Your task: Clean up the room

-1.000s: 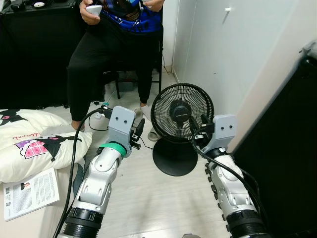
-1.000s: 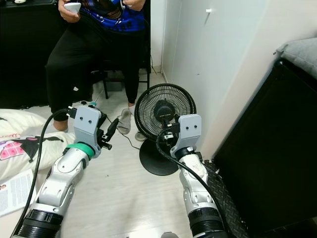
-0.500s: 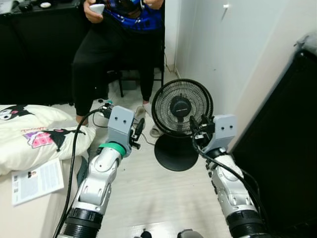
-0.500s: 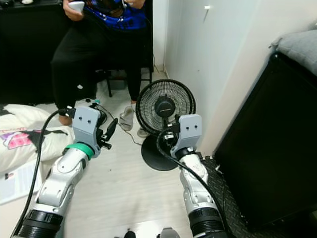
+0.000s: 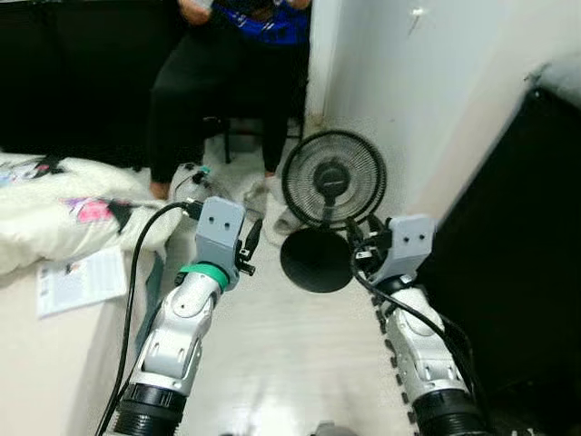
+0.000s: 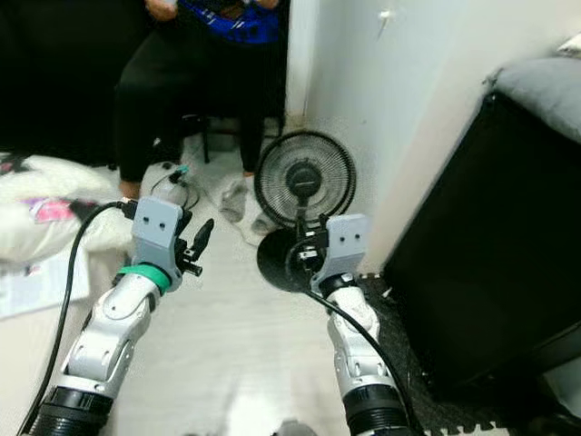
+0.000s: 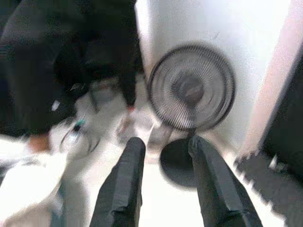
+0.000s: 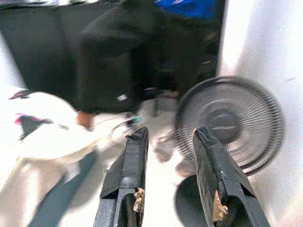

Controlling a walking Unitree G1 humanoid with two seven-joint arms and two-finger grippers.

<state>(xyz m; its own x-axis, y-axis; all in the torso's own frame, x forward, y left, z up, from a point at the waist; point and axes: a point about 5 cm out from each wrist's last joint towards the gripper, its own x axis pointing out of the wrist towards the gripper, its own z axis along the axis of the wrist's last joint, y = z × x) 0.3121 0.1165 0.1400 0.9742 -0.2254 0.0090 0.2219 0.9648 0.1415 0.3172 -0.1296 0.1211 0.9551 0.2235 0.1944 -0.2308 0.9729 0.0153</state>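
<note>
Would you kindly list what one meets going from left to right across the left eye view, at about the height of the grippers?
Paper sheet → left gripper → fan → right gripper → black cabinet.

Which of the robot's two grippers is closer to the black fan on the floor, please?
The right. The right gripper hangs in the air short of the fan, its fingers open. The left gripper, also open, sits further off, across bare floor on the fan's left.
</note>
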